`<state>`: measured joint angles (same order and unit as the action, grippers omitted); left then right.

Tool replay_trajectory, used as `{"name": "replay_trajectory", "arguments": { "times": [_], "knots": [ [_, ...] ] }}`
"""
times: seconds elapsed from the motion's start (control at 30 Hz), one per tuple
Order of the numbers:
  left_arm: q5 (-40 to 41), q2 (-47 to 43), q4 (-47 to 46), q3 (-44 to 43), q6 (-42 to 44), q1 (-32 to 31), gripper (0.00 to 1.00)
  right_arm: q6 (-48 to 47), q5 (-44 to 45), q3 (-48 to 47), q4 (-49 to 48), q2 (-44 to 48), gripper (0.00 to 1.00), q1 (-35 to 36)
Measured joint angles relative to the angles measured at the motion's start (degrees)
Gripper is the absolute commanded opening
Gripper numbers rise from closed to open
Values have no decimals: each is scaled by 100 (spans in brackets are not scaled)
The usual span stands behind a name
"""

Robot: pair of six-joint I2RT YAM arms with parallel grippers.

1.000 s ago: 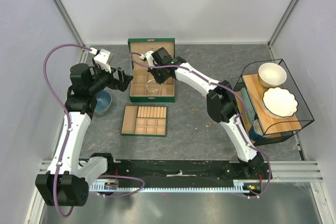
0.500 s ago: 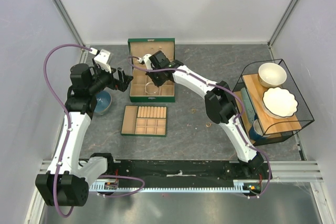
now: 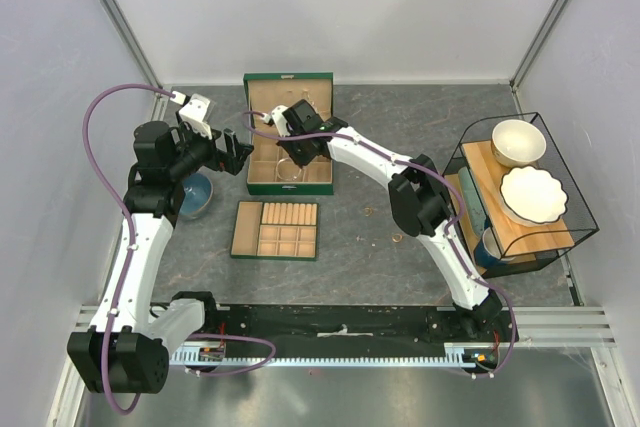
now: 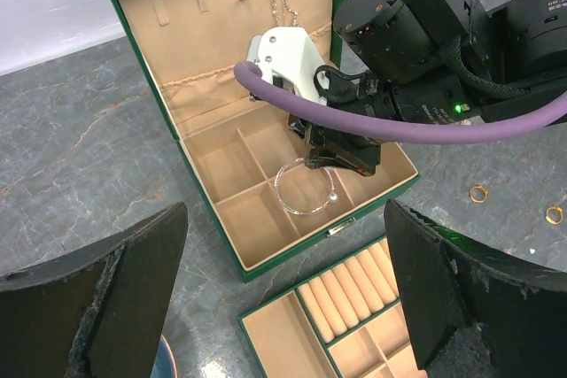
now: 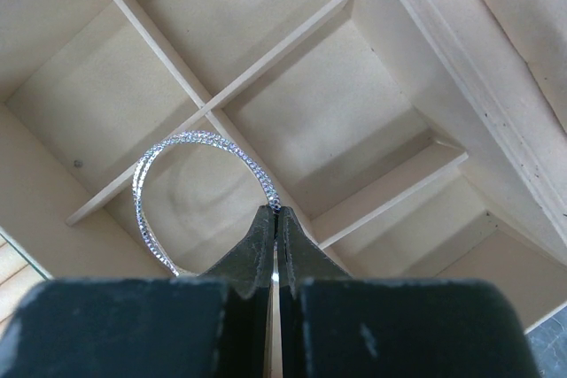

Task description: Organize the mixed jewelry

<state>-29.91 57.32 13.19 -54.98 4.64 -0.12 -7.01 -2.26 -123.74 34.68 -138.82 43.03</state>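
Right wrist view: at lower centre, the thin silver wire bangle (image 5: 199,137), likely light and slippery, is being pinched at its rim by the right gripper (image 5: 276,219) in the green tan-lined box (image 5: 266,50); the left gripper (image 4: 285,245) is being held wide apart.

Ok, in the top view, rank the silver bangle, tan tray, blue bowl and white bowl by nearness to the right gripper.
1. silver bangle: pinched by the right gripper, jaws shut, over the green box.
2. tan tray: just nearer the arm bases than the box.
3. blue bowl: left, partly hidden by the left arm.
4. white bowl: far right, on the rack.
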Motion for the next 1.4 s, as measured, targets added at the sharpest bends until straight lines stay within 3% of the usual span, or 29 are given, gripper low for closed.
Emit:
{"name": "replay_trajectory", "arguments": {
  "times": [0.7,1.4],
  "knots": [
    [2,0,0,4,0,0,99,-448,568,98,-46,2,0,81],
    [4,-15,0,7,0,0,99,-442,109,59,11,4,0,72]
  ]
}}
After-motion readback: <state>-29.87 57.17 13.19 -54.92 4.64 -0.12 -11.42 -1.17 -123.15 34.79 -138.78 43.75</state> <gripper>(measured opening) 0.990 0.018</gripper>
